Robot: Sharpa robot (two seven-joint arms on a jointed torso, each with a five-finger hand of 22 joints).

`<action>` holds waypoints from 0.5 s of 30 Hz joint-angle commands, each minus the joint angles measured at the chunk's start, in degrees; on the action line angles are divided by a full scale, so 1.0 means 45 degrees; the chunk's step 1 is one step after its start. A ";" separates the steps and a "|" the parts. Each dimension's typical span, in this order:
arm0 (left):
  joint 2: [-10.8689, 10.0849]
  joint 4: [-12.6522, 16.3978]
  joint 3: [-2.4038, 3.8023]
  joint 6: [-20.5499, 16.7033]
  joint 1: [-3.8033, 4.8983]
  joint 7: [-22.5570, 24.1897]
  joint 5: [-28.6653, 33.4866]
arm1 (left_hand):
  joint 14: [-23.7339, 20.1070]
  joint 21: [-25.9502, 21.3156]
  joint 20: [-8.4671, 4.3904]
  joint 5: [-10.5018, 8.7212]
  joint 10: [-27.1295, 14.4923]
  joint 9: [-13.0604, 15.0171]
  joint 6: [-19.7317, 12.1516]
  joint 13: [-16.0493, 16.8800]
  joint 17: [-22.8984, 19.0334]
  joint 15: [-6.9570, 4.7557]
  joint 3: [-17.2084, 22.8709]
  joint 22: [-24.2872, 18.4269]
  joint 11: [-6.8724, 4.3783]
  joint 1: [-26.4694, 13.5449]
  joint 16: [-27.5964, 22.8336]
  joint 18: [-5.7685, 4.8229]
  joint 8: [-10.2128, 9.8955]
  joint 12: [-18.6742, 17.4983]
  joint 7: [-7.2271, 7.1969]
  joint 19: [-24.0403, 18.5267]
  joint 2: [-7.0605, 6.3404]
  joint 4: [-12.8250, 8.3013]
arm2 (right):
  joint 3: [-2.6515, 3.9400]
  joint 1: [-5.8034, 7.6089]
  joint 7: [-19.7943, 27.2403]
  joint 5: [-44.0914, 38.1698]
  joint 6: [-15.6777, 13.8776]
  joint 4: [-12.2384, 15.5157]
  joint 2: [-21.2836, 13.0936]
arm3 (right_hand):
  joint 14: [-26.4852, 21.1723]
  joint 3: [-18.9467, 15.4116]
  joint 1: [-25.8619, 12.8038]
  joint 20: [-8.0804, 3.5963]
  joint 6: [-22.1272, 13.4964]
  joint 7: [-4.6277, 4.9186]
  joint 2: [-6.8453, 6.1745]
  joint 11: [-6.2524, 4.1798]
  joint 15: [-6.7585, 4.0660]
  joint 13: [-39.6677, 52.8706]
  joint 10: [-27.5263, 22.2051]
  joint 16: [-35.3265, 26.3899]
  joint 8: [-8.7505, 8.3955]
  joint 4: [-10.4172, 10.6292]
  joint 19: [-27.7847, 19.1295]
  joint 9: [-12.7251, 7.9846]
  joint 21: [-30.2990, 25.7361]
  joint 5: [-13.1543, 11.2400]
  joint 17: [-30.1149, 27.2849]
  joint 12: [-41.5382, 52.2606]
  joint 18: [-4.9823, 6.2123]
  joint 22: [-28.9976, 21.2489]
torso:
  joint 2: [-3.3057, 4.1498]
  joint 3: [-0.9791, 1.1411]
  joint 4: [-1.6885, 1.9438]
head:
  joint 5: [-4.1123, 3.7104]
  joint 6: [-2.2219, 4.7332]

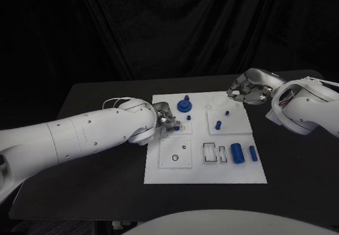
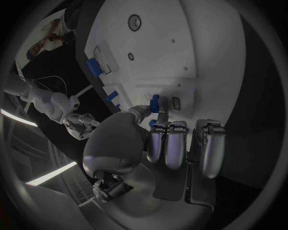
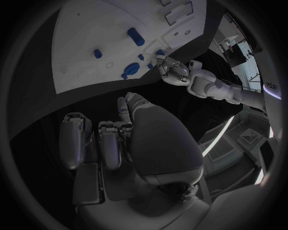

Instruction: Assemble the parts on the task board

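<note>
Head view: task board (image 1: pixel 190 170) lies mid worktop (image 1: pixel 102 154). Left robot hand (image 1: pixel 163 119) sits at board's left edge, pinching a small blue part (image 1: pixel 173 129). Right robot hand (image 1: pixel 250 90) hovers off board's far right corner, fingers curled, nothing in them. Blue cylinder (image 1: pixel 237 153) lies near board's right edge.

Left wrist view: thumb & finger pinch the part (image 2: pixel 155 103) over the board (image 2: pixel 210 57).

Right wrist view: right robot hand (image 3: pixel 114 139) w/ fingers curled in, holding nothing, apart from board (image 3: pixel 90 33).

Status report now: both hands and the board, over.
Left hand pinches a small blue part over the board. Right hand holds nothing, off the board's far corner. Nothing in the way.
</note>
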 commanded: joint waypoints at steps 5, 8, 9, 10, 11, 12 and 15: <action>-0.0477 0.0641 0.0000 -0.1866 -0.0050 0.0937 -0.0039 | 0.1231 0.0039 -0.0039 0.0386 0.1322 0.0146 0.0060 0.3347 0.2789 -0.0083 0.0571 0.3355 -0.0046 -0.0030 -0.0075 -0.0079 0.0124 -0.0052 -0.0077 0.1362 -0.0348 -0.0309 | 0.0008 -0.0033 -0.0312 -0.0020 0.0042 0.0035 -0.0088 | 0.1326 0.0083 0.0062 0.0021 0.0078 -0.0008 0.0085 0.0023 -0.0018 0.3355 0.1349 0.0032 0.0086 -0.0019 -0.0077 -0.0002 -0.0058 0.0040 0.3355 0.0034 0.0138 0.2510 | 0.0004 0.0001 -0.0010 | -0.0040 0.0002; -0.0707 0.0947 -0.0001 -0.2817 -0.0076 0.1140 -0.0039 | 0.1225 0.0039 -0.0037 -0.0209 0.1322 0.0205 0.0096 0.3347 0.2761 -0.0084 0.0641 0.3355 -0.0044 -0.0234 -0.0085 -0.0079 0.0130 -0.0052 -0.0085 0.1362 -0.0448 -0.0229 | 0.0008 -0.0033 -0.0323 -0.0020 0.0050 0.0032 -0.0087 | 0.1326 0.0083 0.0062 0.0021 0.0078 -0.0008 0.0085 0.0023 -0.0018 0.3355 0.1349 0.0032 0.0086 -0.0019 -0.0077 -0.0002 -0.0058 0.0040 0.3355 0.0034 0.0138 0.2510 | 0.0005 0.0001 -0.0008 | -0.0061 0.0002; -0.0775 0.1035 -0.0001 -0.3167 -0.0092 0.1233 -0.0039 | 0.1223 0.0039 -0.0039 -0.0235 0.1322 0.0208 0.0101 0.3347 0.2749 -0.0083 0.0649 0.3355 -0.0045 -0.0248 -0.0088 -0.0079 0.0130 -0.0052 -0.0083 0.1362 -0.0446 -0.0219 | 0.0008 -0.0033 -0.0329 -0.0020 0.0054 0.0031 -0.0087 | 0.1326 0.0083 0.0062 0.0021 0.0078 -0.0008 0.0085 0.0023 -0.0018 0.3355 0.1349 0.0032 0.0086 -0.0019 -0.0077 -0.0002 -0.0058 0.0040 0.3355 0.0034 0.0138 0.2510 | 0.0003 0.0002 -0.0010 | -0.0065 0.0002; -0.0827 0.1097 -0.0001 -0.3434 -0.0107 0.1314 -0.0039 | 0.1224 0.0039 -0.0039 -0.0241 0.1322 0.0209 0.0103 0.3347 0.2752 -0.0083 0.0653 0.3355 -0.0045 -0.0252 -0.0088 -0.0079 0.0130 -0.0052 -0.0083 0.1362 -0.0443 -0.0215 | 0.0008 -0.0033 -0.0334 -0.0020 0.0057 0.0030 -0.0086 | 0.1326 0.0083 0.0062 0.0021 0.0078 -0.0008 0.0085 0.0023 -0.0018 0.3355 0.1349 0.0032 0.0086 -0.0019 -0.0077 -0.0002 -0.0058 0.0040 0.3355 0.0034 0.0138 0.2510 | 0.0001 0.0004 -0.0005 | -0.0074 0.0002; -0.0879 0.1156 -0.0001 -0.3691 -0.0125 0.1398 -0.0039 | 0.1225 0.0039 -0.0040 -0.0243 0.1322 0.0209 0.0103 0.3347 0.2758 -0.0083 0.0655 0.3355 -0.0045 -0.0253 -0.0086 -0.0079 0.0130 -0.0052 -0.0083 0.1362 -0.0441 -0.0214 | 0.0008 -0.0033 -0.0342 -0.0020 0.0061 0.0028 -0.0083 | 0.1326 0.0083 0.0062 0.0021 0.0078 -0.0008 0.0085 0.0023 -0.0018 0.3355 0.1349 0.0032 0.0086 -0.0019 -0.0077 -0.0002 -0.0058 0.0040 0.3355 0.0034 0.0138 0.2510 | -0.0002 0.0005 0.0002 | -0.0080 0.0002; -0.0905 0.1185 -0.0001 -0.3819 -0.0137 0.1441 -0.0039 | 0.1223 0.0039 -0.0040 -0.0244 0.1322 0.0210 0.0103 0.3347 0.2747 -0.0083 0.0658 0.3355 -0.0045 -0.0253 -0.0089 -0.0079 0.0130 -0.0052 -0.0084 0.1362 -0.0439 -0.0213 | 0.0008 -0.0033 -0.0346 -0.0020 0.0063 0.0027 -0.0080 | 0.1326 0.0083 0.0062 0.0021 0.0078 -0.0008 0.0085 0.0023 -0.0018 0.3355 0.1349 0.0032 0.0086 -0.0019 -0.0077 -0.0002 -0.0058 0.0040 0.3355 0.0034 0.0138 0.2510 | -0.0003 0.0005 0.0004 | -0.0078 0.0002; -0.1079 0.1368 -0.0001 -0.4554 -0.0239 0.1727 -0.0039 | 0.1225 0.0039 -0.0040 -0.0234 0.1322 0.0212 0.0101 0.3347 0.2756 -0.0084 0.0682 0.3355 -0.0048 -0.0248 -0.0086 -0.0079 0.0126 -0.0052 -0.0088 0.1362 -0.0427 -0.0212 | 0.0008 -0.0033 -0.0367 -0.0020 0.0071 0.0022 -0.0062 | 0.1326 0.0083 0.0062 0.0021 0.0078 -0.0008 0.0085 0.0023 -0.0018 0.3355 0.1349 0.0032 0.0086 -0.0019 -0.0077 -0.0002 -0.0058 0.0040 0.3355 0.0034 0.0138 0.2510 | -0.0004 0.0002 0.0026 | -0.0139 0.0002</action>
